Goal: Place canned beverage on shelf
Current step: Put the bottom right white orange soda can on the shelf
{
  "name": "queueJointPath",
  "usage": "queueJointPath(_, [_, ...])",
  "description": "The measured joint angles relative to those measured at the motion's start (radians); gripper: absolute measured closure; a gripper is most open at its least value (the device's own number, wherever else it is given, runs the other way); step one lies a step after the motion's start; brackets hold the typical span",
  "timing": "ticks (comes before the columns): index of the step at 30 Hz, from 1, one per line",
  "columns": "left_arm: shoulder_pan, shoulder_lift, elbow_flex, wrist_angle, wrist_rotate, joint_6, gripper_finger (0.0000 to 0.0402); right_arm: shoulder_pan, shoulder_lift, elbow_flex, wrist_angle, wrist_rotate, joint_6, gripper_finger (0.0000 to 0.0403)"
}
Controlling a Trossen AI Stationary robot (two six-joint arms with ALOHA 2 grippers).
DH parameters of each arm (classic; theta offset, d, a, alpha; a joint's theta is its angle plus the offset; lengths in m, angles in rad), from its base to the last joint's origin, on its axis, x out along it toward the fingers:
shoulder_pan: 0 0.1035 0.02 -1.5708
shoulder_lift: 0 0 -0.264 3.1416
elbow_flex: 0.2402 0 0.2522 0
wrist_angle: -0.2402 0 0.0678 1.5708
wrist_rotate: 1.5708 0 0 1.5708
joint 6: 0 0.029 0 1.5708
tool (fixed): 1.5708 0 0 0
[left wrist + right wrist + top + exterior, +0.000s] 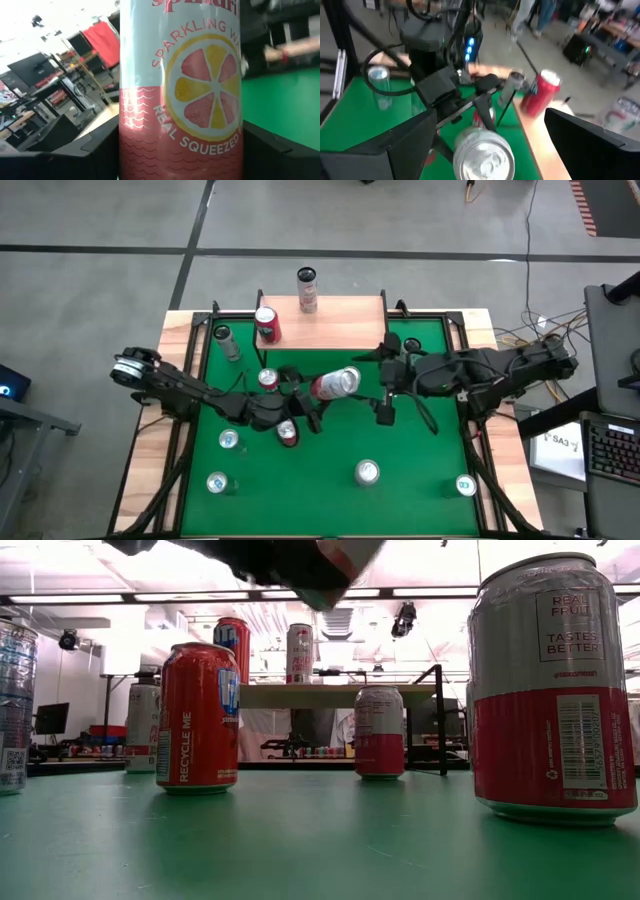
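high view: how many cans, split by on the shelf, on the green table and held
cans on the shelf: 2
cans on the green table: 8
can in the left gripper: 1
total: 11

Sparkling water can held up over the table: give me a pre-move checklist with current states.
1. Left gripper clamped on the sparkling water can: ok.
2. Right gripper open, clear of the can: ok.
3. Can lifted off the green table: ok.
4. Bare wood free on the shelf beside the red can and the slim can: ok.
5. Can upright for placing: not ok, tilted.
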Motion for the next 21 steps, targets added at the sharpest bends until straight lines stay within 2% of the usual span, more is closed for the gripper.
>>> queueJointPath(5, [-0.042, -0.098, -0.076, 0.064, -0.003, 0.026, 0.0122, 0.002, -0.023, -0.063, 0.115, 0.000, -0.043, 0.0040])
queueJointPath(9, [-0.076, -0.196, -0.164, 0.214, -0.006, 0.074, 0.0122, 0.002, -0.025, -0.166, 0.283, 0.000, -0.058, 0.0040])
queueJointPath(16, [-0.093, -0.300, -0.277, 0.335, -0.012, 0.082, 0.0122, -0.001, 0.024, -0.372, 0.740, 0.006, -0.103, 0.0040])
queueJointPath(19, [-0.095, -0.324, -0.292, 0.352, -0.006, 0.095, 0.0122, -0.015, 0.094, -0.439, 1.004, 0.007, -0.140, 0.0040])
queueJointPath(21, [-0.095, -0.333, -0.293, 0.349, 0.000, 0.109, 0.0122, -0.028, 0.146, -0.460, 1.113, 0.009, -0.158, 0.0040])
